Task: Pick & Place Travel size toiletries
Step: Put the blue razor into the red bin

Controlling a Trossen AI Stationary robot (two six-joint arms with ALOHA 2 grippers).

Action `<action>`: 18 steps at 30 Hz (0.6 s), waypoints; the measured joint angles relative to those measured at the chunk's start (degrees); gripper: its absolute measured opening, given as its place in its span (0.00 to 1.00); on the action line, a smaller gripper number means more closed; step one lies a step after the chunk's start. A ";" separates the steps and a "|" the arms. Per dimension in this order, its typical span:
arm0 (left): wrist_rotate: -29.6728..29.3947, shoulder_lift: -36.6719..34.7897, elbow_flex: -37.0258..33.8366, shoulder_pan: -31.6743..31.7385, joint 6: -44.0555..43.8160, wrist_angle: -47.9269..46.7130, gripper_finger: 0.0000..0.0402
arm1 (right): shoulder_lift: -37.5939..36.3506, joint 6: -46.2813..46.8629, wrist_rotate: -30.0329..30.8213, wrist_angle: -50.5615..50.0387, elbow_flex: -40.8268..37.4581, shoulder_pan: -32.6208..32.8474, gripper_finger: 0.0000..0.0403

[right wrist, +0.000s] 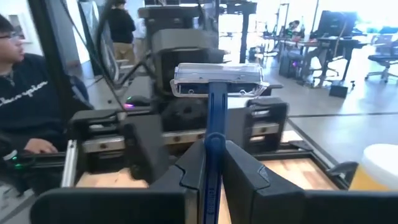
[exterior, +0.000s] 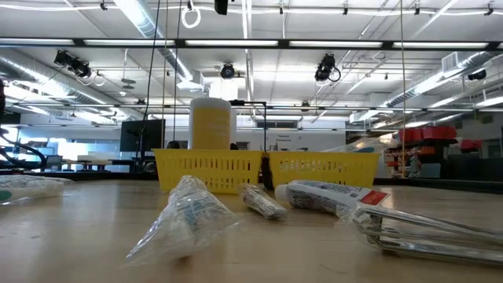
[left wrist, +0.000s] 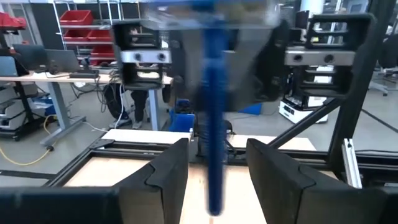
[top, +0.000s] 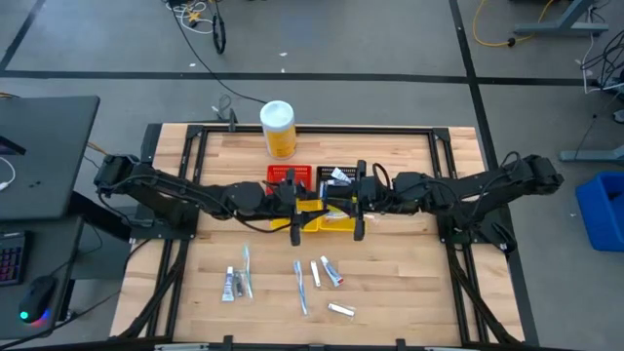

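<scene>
A blue-handled razor (right wrist: 214, 112) with a clear-capped head stands upright in the air above the baskets, and my right gripper (right wrist: 212, 165) is shut on it. My left gripper (left wrist: 216, 177) faces it from the table's left, open. Its two fingers stand on either side of the razor's handle (left wrist: 214, 124) without touching it. Both arms meet over the table's middle (top: 327, 203). Several other travel size toiletries lie flat on the wood near the front: tubes (top: 234, 283), a slim toothbrush (top: 299, 288) and small tubes (top: 330, 273). My right gripper pinches the razor's blue handle (right wrist: 213, 146), above its middle, between the two fingers. The fingers come level from the table's right and lie across the handle. The razor stands upright, with its capped head (right wrist: 217, 79) on top, lifted clear of everything.
Red (top: 290, 175), black (top: 336, 175) and yellow (top: 331, 224) mesh baskets sit under the grippers. A tall yellow canister (top: 278, 127) with a white lid stands at the far edge. A person sits beyond the table's left side (right wrist: 25, 106).
</scene>
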 joint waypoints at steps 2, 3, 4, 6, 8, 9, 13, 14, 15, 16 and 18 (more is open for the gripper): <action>-0.87 0.00 0.00 -0.03 0.13 0.00 0.43 | 0.49 -0.04 -0.08 0.83 0.00 -0.55 0.11; -1.29 0.00 0.00 -0.03 0.62 0.00 0.43 | 0.76 -0.04 -0.61 1.17 0.00 -0.84 0.11; -1.55 0.00 0.00 -0.03 1.31 0.04 0.42 | 1.03 -0.04 -1.47 1.55 0.00 -1.19 0.11; -1.79 0.00 0.00 -0.03 2.46 0.04 0.40 | 1.63 -0.04 -4.43 3.16 0.00 -1.87 0.11; -1.71 0.00 0.00 -0.03 3.20 0.06 0.35 | 2.19 -0.04 -6.74 4.78 0.00 -2.32 0.11; -1.70 0.00 0.00 -0.03 3.26 0.03 0.33 | 2.37 -0.04 -7.26 5.57 0.00 -2.54 0.11; -1.70 0.00 0.00 -0.03 3.05 -0.36 0.22 | 2.37 -0.03 -7.10 5.61 0.00 -3.15 0.11; -1.84 0.00 0.00 -0.05 3.02 -0.61 0.19 | 2.37 -0.03 -7.34 5.51 0.00 -3.30 0.11; -1.86 0.00 0.00 -0.03 3.02 -0.92 0.17 | 2.37 -0.05 -7.33 5.41 0.00 -3.31 0.11; -1.83 0.00 0.00 -0.03 2.98 -1.08 0.15 | 2.37 -0.07 -7.28 5.35 0.00 -3.33 0.11; -2.57 0.00 0.00 -0.03 2.76 -1.50 0.12 | 2.37 -0.33 -7.23 4.65 0.00 -3.35 0.11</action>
